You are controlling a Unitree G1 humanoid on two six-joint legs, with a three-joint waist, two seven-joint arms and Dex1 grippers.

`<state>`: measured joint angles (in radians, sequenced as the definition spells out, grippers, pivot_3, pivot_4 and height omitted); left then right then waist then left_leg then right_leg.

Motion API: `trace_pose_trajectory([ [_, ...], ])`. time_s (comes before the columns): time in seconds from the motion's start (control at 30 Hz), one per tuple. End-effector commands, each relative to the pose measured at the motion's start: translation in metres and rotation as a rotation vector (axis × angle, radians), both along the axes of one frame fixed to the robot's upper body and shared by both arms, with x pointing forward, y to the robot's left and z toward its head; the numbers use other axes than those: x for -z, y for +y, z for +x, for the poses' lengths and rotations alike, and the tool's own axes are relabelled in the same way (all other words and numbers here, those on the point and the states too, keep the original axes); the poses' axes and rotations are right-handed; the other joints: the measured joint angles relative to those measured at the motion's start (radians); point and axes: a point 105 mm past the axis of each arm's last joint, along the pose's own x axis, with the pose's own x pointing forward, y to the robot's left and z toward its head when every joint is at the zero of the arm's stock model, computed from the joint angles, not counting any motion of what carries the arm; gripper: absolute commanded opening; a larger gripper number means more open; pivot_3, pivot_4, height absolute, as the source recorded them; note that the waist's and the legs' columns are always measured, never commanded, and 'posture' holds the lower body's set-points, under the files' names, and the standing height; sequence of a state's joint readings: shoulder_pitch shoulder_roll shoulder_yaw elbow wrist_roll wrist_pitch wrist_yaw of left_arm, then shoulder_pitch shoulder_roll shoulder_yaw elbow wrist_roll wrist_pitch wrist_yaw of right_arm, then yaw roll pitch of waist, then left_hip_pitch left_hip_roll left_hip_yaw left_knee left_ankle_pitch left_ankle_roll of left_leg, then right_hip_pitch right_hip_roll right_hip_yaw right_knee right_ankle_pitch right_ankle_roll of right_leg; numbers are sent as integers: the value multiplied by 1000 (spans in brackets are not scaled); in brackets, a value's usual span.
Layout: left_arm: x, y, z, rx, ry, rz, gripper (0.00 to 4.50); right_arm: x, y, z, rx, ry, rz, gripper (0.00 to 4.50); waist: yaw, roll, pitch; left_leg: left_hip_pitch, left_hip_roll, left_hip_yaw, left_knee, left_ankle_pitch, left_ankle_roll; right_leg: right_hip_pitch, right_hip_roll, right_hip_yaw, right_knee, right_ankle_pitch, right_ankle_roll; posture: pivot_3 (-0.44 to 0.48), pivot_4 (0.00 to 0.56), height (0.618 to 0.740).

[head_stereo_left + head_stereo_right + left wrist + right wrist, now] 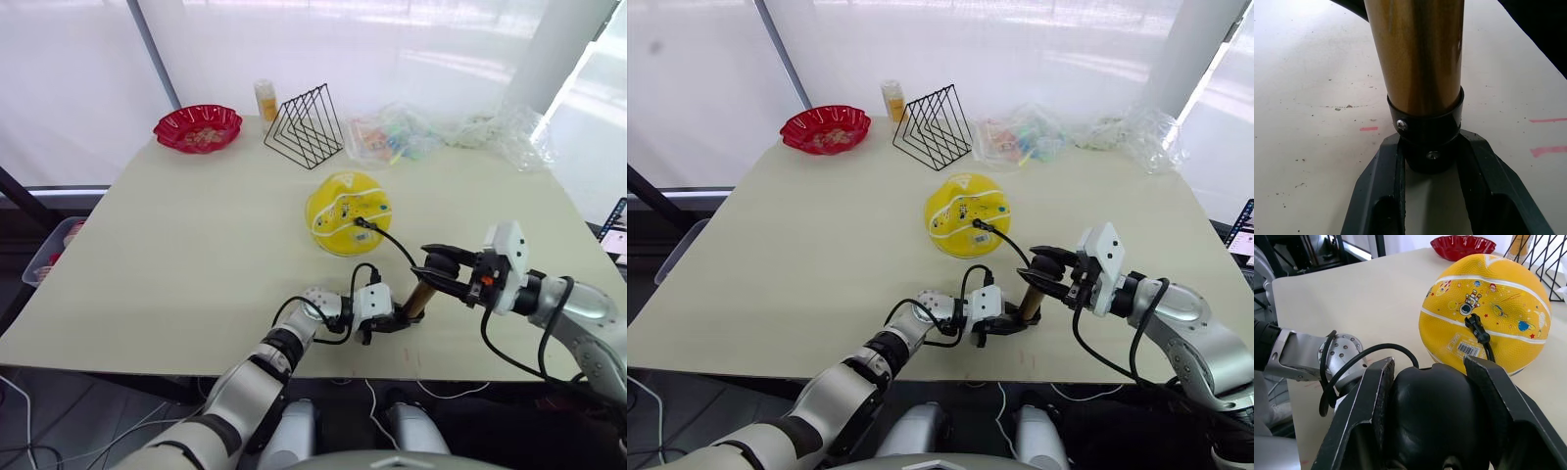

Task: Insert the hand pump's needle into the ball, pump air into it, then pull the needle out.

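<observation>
The yellow ball [348,211] rests on the table's middle. The needle's black fitting [1476,328] sits against the ball's valve, and the silver pin is hidden. A thin black hose [392,243] runs from it to the hand pump [421,299], a brass cylinder tilted upright near the front edge. My left gripper [1431,161] is shut on the pump's lower black cap, with a finger [1383,196] on each side. My right gripper [1430,369] is shut around the pump's black knob handle [1435,416] at the top.
At the table's far edge stand a red scalloped bowl [198,127], a small orange bottle [265,100], a black wire rack [306,127] and clear plastic bags [392,137]. A bin [49,250] stands on the floor at the left. The table's front edge lies just in front of the pump.
</observation>
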<state>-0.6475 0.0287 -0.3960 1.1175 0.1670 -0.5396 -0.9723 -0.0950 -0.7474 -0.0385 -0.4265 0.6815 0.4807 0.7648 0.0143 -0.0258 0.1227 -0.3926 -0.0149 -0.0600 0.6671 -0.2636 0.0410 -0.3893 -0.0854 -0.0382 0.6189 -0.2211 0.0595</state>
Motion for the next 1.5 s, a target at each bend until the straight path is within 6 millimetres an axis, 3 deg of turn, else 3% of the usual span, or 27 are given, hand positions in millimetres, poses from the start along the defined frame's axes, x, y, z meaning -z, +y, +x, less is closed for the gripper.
trace_pose_trajectory([
  [0.03,57,34,-35,41,173,228,1001,-48,-19,4,50,-95,35,1817,1,4,6,-1,-1,0,0,0,0,0,0,0,0,0,0,0,150,737],
  [0.07,57,34,-35,41,173,228,1001,-52,-19,3,47,-98,43,1817,2,4,7,-3,-1,0,1,0,0,-1,-1,0,0,0,1,0,150,737],
  [0.17,58,34,-36,47,175,232,1001,-106,-29,-6,22,-166,95,1817,3,9,13,-6,-4,1,1,0,0,-3,-2,0,0,2,3,0,150,737],
  [0.3,58,34,-36,54,174,235,1001,-145,-37,-15,18,-223,112,1817,4,8,17,-7,-7,1,1,0,1,-3,-5,1,-1,3,2,0,150,737],
  [0.5,58,34,-36,56,172,237,1001,-174,-45,-23,30,-263,105,1817,3,8,18,-6,-9,11,1,-4,6,-5,-8,10,-1,3,6,0,150,737],
  [0.63,58,34,-36,56,170,239,1001,-182,-48,-24,40,-265,92,1817,2,7,18,-6,-10,17,2,-6,10,-7,-9,17,-1,3,8,0,150,737],
  [0.77,59,35,-37,58,169,240,1001,-122,-36,-17,26,-53,76,1817,2,0,14,-4,-10,27,2,-9,16,-9,-11,26,-2,4,13,0,150,737],
  [1.03,57,33,-35,57,156,238,1001,-28,-19,-4,59,120,25,1817,-6,-10,4,3,-9,35,2,-12,19,-7,-16,36,-3,3,13,0,150,737],
  [1.17,55,32,-33,54,151,236,1001,7,-16,-3,68,147,-44,1817,-6,-13,2,5,-9,35,1,-13,19,-6,-17,35,-5,3,13,0,150,737],
  [1.33,53,32,-31,49,151,231,1001,11,-16,0,90,90,-12,1817,-4,-13,1,5,-8,34,1,-13,19,-6,-16,34,-5,3,13,0,150,737],
  [1.5,54,33,-31,51,153,235,1001,-43,-20,0,57,-58,37,1817,-2,-8,6,3,-8,34,2,-13,19,-6,-16,34,-6,4,13,0,150,737],
])
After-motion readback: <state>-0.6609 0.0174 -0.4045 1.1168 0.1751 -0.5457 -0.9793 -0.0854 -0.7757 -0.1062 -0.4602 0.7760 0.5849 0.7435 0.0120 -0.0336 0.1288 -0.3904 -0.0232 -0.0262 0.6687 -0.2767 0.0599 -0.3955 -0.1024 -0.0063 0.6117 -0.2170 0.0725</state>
